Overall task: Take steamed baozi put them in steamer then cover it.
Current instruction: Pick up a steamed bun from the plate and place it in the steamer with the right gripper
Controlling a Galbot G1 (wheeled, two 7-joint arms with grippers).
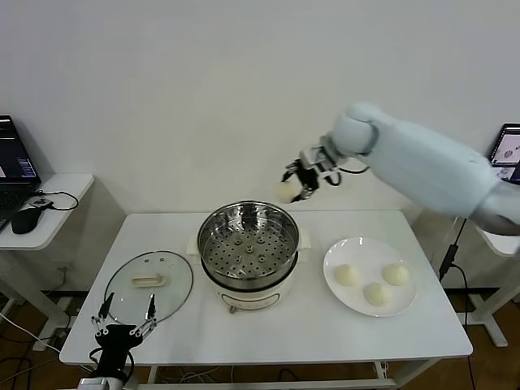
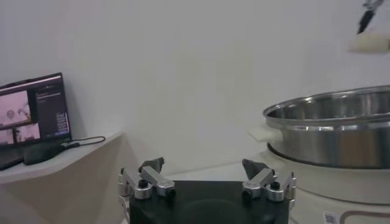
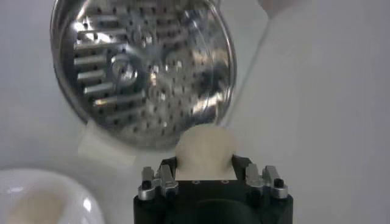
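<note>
Holding a round cream-white dough bun [image 1: 285, 191], your right end effector [image 1: 294, 184] hovers above the shiny perforated steel steamer basket [image 1: 249, 240]; left end effector [image 1: 123, 314] parked, fingers apart.

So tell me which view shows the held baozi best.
The right wrist view: the held baozi fills the right gripper, above the steamer. The head view shows it small; the left wrist view, an edge.

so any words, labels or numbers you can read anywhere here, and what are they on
None can be read.
Laptop screen on the side desk: windows and lines of text, too small to read.
Second screen at the far right: a picture, no legible text.
Steamer: a small mark on the pot's front, blurred; a code sticker on its base in the left wrist view, unreadable.
Cover, plate, baozi: no text visible.
</note>
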